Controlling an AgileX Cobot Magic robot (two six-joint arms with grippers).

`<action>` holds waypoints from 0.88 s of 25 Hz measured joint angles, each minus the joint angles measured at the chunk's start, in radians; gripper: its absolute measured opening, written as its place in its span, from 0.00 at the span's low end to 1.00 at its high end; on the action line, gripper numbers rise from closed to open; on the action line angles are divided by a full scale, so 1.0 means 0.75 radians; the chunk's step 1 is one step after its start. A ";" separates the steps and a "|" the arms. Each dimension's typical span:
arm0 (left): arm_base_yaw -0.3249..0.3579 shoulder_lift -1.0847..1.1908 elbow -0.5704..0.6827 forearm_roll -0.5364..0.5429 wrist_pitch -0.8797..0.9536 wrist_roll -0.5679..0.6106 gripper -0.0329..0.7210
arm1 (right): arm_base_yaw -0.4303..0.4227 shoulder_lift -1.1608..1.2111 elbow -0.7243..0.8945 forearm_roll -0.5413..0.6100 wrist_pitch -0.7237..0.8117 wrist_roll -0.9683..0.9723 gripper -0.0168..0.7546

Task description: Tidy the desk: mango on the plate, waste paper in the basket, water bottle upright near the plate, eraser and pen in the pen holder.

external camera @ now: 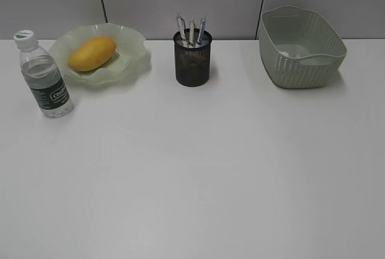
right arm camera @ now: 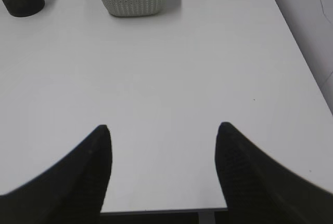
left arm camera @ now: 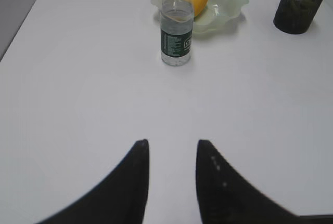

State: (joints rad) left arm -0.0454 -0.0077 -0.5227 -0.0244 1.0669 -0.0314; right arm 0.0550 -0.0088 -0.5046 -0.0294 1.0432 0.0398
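Exterior view shows the mango (external camera: 91, 53) lying on the plate (external camera: 133, 54), the water bottle (external camera: 44, 76) upright just beside it, pens in the pen holder (external camera: 193, 58) and the basket (external camera: 301, 47) on the worktop (external camera: 198, 175). Left gripper (left arm camera: 171, 151) and right gripper (right arm camera: 162, 130) hang released, grasping nothing.

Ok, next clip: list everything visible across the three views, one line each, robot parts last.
desk: one, white, under everything.
water bottle: one, clear with dark green label and white cap, upright, front-left of the plate.
plate: one, pale green, ruffled, back left.
mango: one, yellow-orange, on the plate.
pen holder: one, black mesh, back centre.
pens: three, light-coloured, standing in the pen holder.
basket: one, grey-green woven pattern, back right; something white lies inside.
left gripper: black fingers apart, empty.
right gripper: black fingers wide apart, empty.
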 joint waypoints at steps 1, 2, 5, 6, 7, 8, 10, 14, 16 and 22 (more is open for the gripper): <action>0.000 0.000 0.000 0.000 0.000 0.003 0.36 | 0.000 0.000 0.000 0.000 0.000 0.000 0.67; 0.000 0.000 0.000 0.000 0.000 0.003 0.36 | 0.000 0.000 0.000 0.000 0.000 0.000 0.67; 0.000 0.000 0.000 0.000 0.000 0.003 0.36 | 0.000 0.000 0.000 0.001 0.000 0.000 0.67; 0.000 0.000 0.000 0.000 0.000 0.003 0.36 | 0.000 0.000 0.000 0.001 0.000 0.000 0.67; 0.000 0.000 0.000 0.000 0.000 0.004 0.36 | 0.000 0.000 0.000 0.001 0.000 0.000 0.67; 0.000 0.000 0.000 0.000 0.000 0.004 0.36 | 0.000 0.000 0.000 0.001 0.000 -0.001 0.67; 0.000 0.000 0.000 0.000 0.000 0.004 0.36 | 0.000 0.000 0.000 0.001 0.000 -0.001 0.67; 0.000 0.000 0.000 0.000 0.000 0.005 0.36 | 0.000 0.000 0.000 0.001 0.000 -0.001 0.67; 0.000 0.000 0.000 0.000 0.000 0.005 0.36 | 0.000 0.000 0.000 0.001 0.000 -0.001 0.67; 0.000 0.000 0.000 0.000 0.000 0.005 0.36 | 0.000 0.000 0.000 0.001 0.000 -0.001 0.67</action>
